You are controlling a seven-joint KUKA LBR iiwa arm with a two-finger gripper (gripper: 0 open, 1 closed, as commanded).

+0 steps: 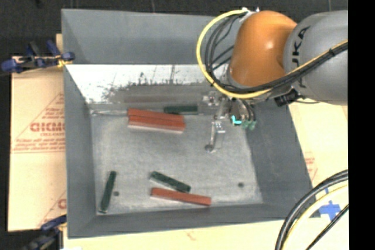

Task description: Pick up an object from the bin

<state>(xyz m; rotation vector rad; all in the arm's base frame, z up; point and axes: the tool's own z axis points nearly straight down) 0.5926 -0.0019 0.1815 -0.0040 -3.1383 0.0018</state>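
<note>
The gripper (213, 140) is seen lowered into the right half of the grey metal bin (79, 143), hung beneath the orange wrist cover (258, 47) of the arm, which is reached in from the right. Whether the gripper is open or closed cannot be told. It is placed over bare bin floor, touching none of the loose things. Nearest to it, on its left and apart from it, a red-brown block (156, 120) is laid lengthwise close to the back wall. A short dark green bar (180, 109) is set just behind that block's right end, between block and wall. Toward the front wall, well apart from the gripper, a long red-brown bar (180, 197) is laid flat, and a tilted dark green bar (170, 182) is found just behind it. A third green bar (107, 190) is placed in the front left corner, beside the left wall
</note>
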